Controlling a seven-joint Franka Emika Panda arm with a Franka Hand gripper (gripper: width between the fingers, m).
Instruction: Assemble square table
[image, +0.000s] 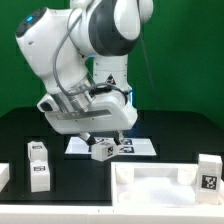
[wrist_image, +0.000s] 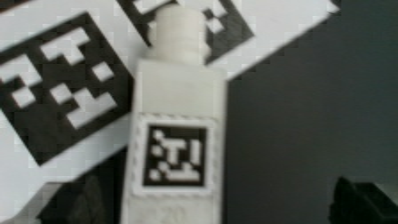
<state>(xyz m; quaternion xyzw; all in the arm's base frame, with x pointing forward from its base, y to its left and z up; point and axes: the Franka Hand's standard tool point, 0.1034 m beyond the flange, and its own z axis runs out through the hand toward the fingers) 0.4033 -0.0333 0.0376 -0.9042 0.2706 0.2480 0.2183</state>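
Square table top (image: 150, 186), a white tray with a raised rim, is lying on the black table (image: 175, 135) toward the exterior view's right. The marker board (image: 140, 146) is showing bold black-and-white tags. One white block leg (wrist_image: 175, 120), bearing a square tag, is lying across it between the gripper (wrist_image: 222, 205) fingers, which are standing apart, unclamped.

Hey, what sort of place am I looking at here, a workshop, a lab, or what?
Probably a robotics lab test bench: a robot arm stands over a black table before a green backdrop, and the white legs and marker board carry black-and-white tags.
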